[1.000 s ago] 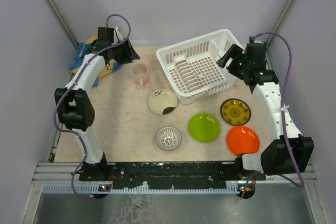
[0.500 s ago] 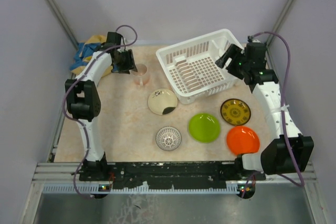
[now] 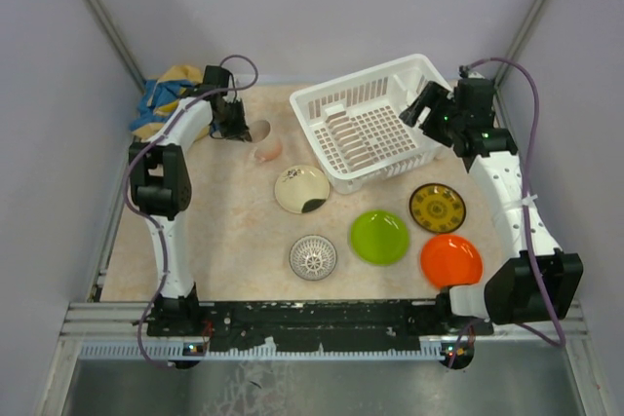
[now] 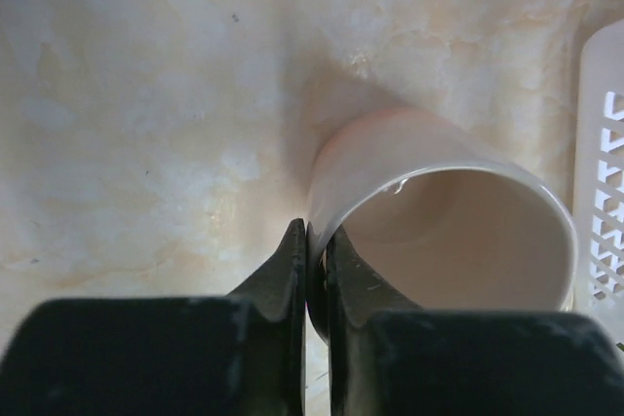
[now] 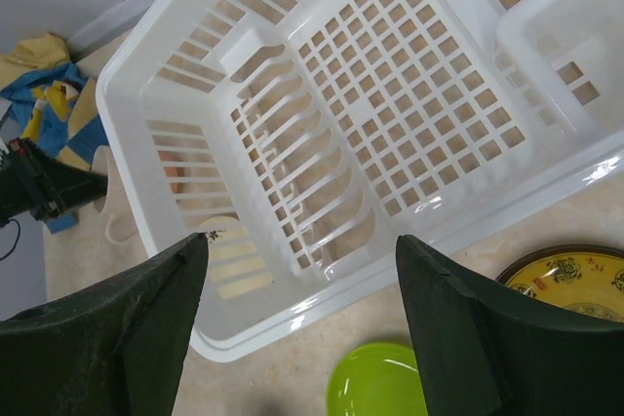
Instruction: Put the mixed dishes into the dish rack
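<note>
The small pink cup (image 3: 265, 150) (image 4: 439, 211) leans tilted on the table left of the dish rack (image 3: 366, 133) (image 5: 370, 114). My left gripper (image 3: 237, 131) (image 4: 314, 231) is shut on the cup's rim, one finger inside and one outside the wall. My right gripper (image 3: 421, 104) (image 5: 302, 238) hangs open over the rack's right side, holding nothing. In front of the rack lie the cream plate (image 3: 301, 188), the white patterned bowl (image 3: 313, 256), the lime-green plate (image 3: 379, 237), the brown-yellow plate (image 3: 437, 207) and the orange plate (image 3: 451, 260).
A blue and yellow cloth (image 3: 161, 99) is bunched at the table's far left corner, behind the left arm. Grey walls close in the table at the back and both sides. The rack's left wall (image 4: 606, 202) stands close to the cup.
My left gripper has come down onto the pink cup and closed on its rim, and the cup now leans over. The right arm has not moved.
</note>
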